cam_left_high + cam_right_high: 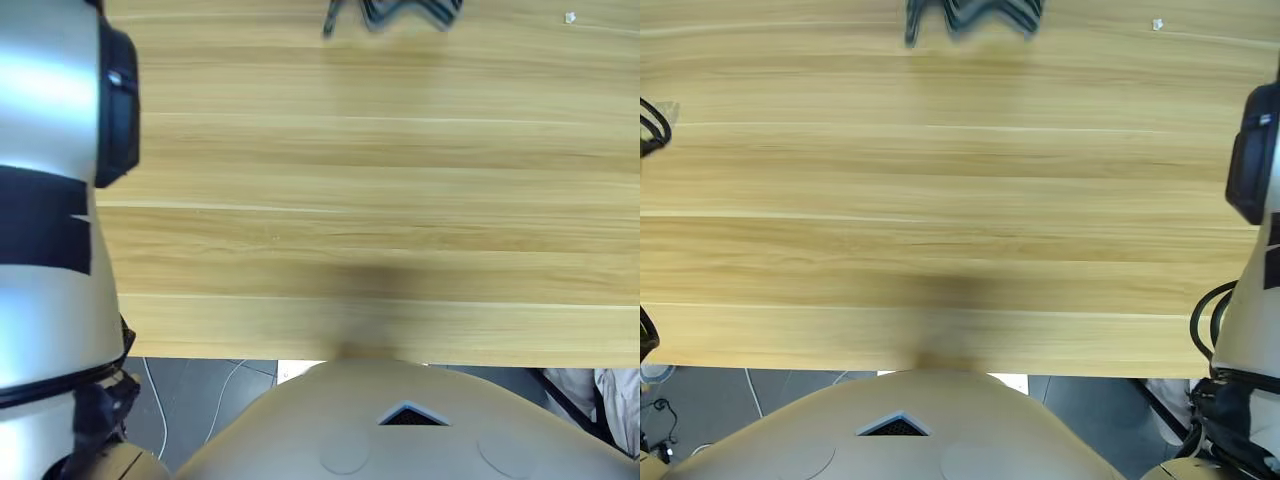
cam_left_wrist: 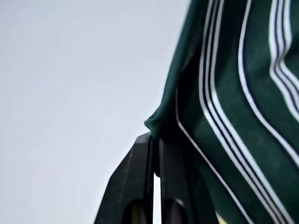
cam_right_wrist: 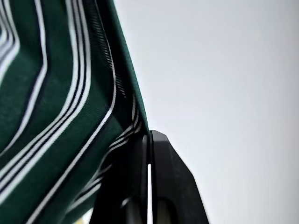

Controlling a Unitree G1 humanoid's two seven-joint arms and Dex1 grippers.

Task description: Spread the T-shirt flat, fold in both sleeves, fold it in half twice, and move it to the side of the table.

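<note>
A dark green T-shirt (image 2: pixel 233 116), knit with thin white stripes edged in navy, is pinched at 2 points by the robot's 2 grippers. The left gripper (image 2: pixel 155 140) has its 2 flat, matte black fingers (image 2: pixel 133 177) pressed together on a rolled, finely ribbed edge of the cloth, with only a hairline slit between them. The right gripper (image 3: pixel 148 137) is clamped the same way on another edge, where the stripes bend in a soft crease and the fabric drapes away from the fingertips in loose folds. A plain pale background lies behind both grips.

From the head camera, a blurred, dark, striped part of the garment shows over the far part of the table (image 1: pixel 350 200); whether it touches the wood cannot be told. The table top is smooth, light wood laid in long horizontal planks with fine grain. A small white speck (image 1: pixel 569 17) lies near its far right side.
</note>
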